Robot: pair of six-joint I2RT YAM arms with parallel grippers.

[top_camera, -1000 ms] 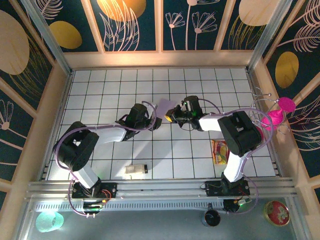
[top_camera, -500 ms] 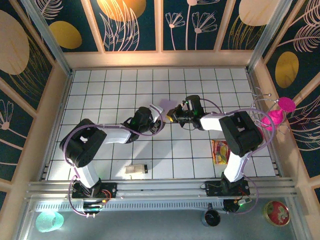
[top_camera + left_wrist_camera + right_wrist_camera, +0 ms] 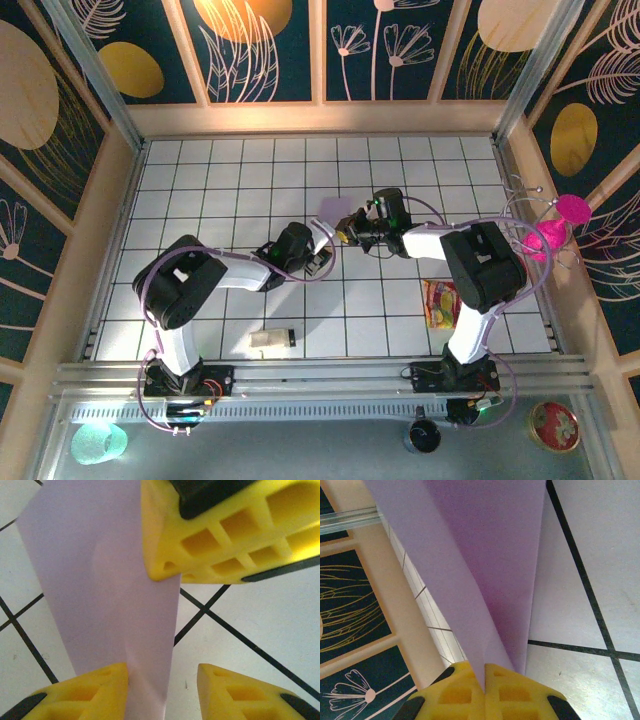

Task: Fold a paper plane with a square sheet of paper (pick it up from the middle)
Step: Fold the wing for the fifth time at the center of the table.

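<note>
Where the two arms meet, just above the middle of the top view, the sheet of paper (image 3: 331, 212) is held up over the white tiled table (image 3: 200, 180). The right gripper (image 3: 484, 676) is shut tight on it. In the right wrist view its two yellow fingers press together at the bottom of the frame. The pale lilac paper comes up from between them and spreads toward the top. The paper is bent along a fold there, with a darker side in the middle and a lighter side on the left.

The left gripper (image 3: 162, 680) is partly open. In the left wrist view its two yellow fingers (image 3: 80, 695) sit at the bottom edge with a gap between them. The thin lower end of the paper hangs down into that gap. It lies against the finger on the left, and a bit of bare table shows between the paper and the finger on the right. At the upper right of that frame, the right gripper's yellow fingers pinch the paper's edge.

In the lower middle of the top view, a small white block with a black end (image 3: 272, 340) lies on the table. A red and yellow snack packet (image 3: 440, 303) lies at the lower right, next to the right arm (image 3: 480, 270). Both are well apart from the paper.
</note>
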